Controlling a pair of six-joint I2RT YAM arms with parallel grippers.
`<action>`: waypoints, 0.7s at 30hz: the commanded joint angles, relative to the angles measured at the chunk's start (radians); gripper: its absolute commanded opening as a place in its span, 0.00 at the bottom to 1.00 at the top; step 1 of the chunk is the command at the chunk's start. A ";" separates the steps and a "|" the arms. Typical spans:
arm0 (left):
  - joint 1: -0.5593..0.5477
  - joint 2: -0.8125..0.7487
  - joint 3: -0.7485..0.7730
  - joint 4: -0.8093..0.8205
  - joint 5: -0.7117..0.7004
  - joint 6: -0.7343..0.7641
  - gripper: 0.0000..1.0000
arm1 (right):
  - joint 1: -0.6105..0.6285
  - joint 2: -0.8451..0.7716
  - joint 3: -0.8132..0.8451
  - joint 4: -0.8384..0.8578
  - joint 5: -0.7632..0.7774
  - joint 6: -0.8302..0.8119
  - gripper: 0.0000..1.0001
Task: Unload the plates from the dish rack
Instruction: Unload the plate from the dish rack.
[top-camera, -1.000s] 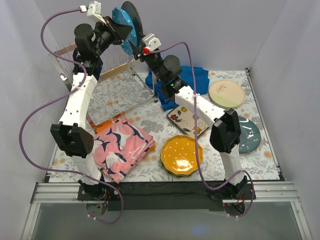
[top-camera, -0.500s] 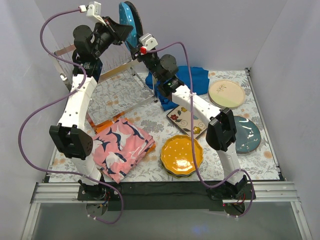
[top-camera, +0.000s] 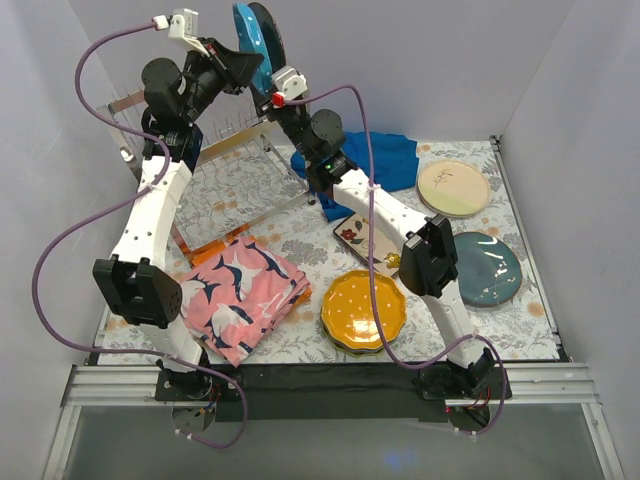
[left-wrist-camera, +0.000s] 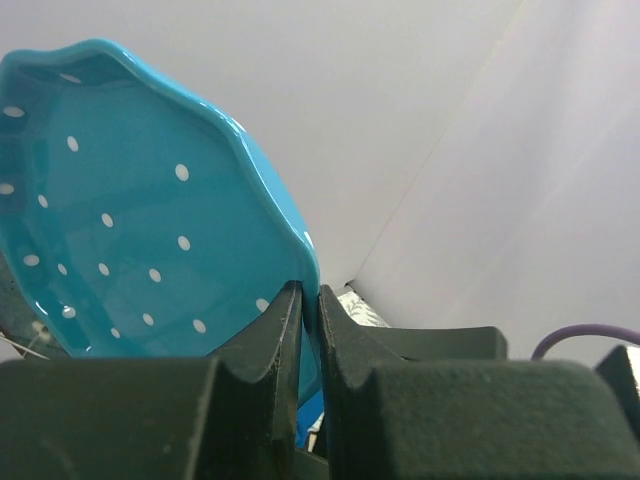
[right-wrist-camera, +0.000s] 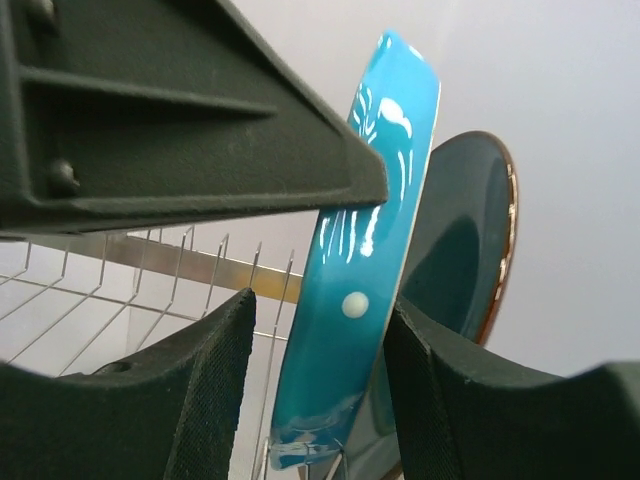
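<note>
A teal plate with white dots (left-wrist-camera: 130, 220) is held up on edge over the dish rack (top-camera: 235, 185), and my left gripper (left-wrist-camera: 308, 296) is shut on its rim. From above, that gripper (top-camera: 243, 68) is at the back left, with the teal dotted plate (top-camera: 250, 35) in front of a dark teal plate (top-camera: 272, 30). My right gripper (right-wrist-camera: 330, 375) is open, its fingers either side of the dotted plate's lower edge (right-wrist-camera: 350, 300). Its right finger (right-wrist-camera: 450, 400) is between that plate and the dark teal plate (right-wrist-camera: 470, 230). Seen from above, the right gripper (top-camera: 268, 92) sits just under the plates.
On the table lie a cream plate (top-camera: 453, 187), a dark teal plate (top-camera: 492, 268), an orange dotted stack (top-camera: 363, 310) and a square floral plate (top-camera: 372, 240). A blue cloth (top-camera: 388, 158) lies behind the right arm. A pink patterned cloth (top-camera: 240, 290) lies in front of the rack.
My right arm has barely moved, keeping its open fingers around the dotted plate's lower edge. The left gripper has turned the plate more edge-on and stays shut on it.
</note>
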 joint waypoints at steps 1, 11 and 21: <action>-0.024 -0.158 -0.017 0.156 0.040 0.003 0.00 | -0.005 0.025 0.067 0.030 0.052 0.009 0.59; -0.030 -0.185 -0.081 0.180 0.041 0.007 0.00 | -0.013 0.073 0.124 0.050 0.056 -0.006 0.41; -0.033 -0.205 -0.129 0.206 0.040 0.010 0.00 | -0.016 0.088 0.124 0.107 0.021 -0.017 0.01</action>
